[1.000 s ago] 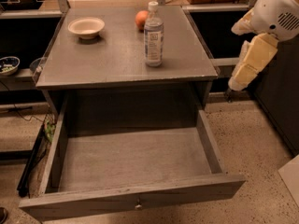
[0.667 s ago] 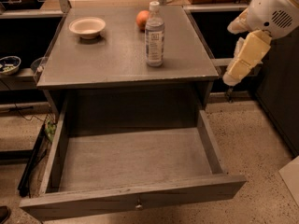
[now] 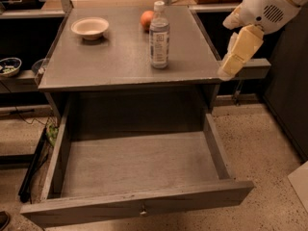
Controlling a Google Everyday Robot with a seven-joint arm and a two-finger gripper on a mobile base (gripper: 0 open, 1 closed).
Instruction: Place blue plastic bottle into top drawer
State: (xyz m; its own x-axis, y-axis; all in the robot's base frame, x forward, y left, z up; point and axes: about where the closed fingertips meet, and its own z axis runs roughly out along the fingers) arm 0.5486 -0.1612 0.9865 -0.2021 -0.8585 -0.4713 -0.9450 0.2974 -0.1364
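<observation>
Grey tabletop (image 3: 110, 57) is supporting the upright blue plastic bottle (image 3: 159, 37) near an orange (image 3: 146, 19). The top drawer (image 3: 144, 202) is sitting open below. The gripper (image 3: 227, 70) is hovering off the right edge, holding nothing; it is fully open.

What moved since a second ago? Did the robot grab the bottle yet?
Not yet. The cream-coloured gripper slid a little left and up, toward the right edge of the grey table top, beside the bottle but apart from it. The clear blue plastic bottle with a white cap, the round orange fruit, the pale bowl and the open grey wooden top drawer stayed put.
</observation>
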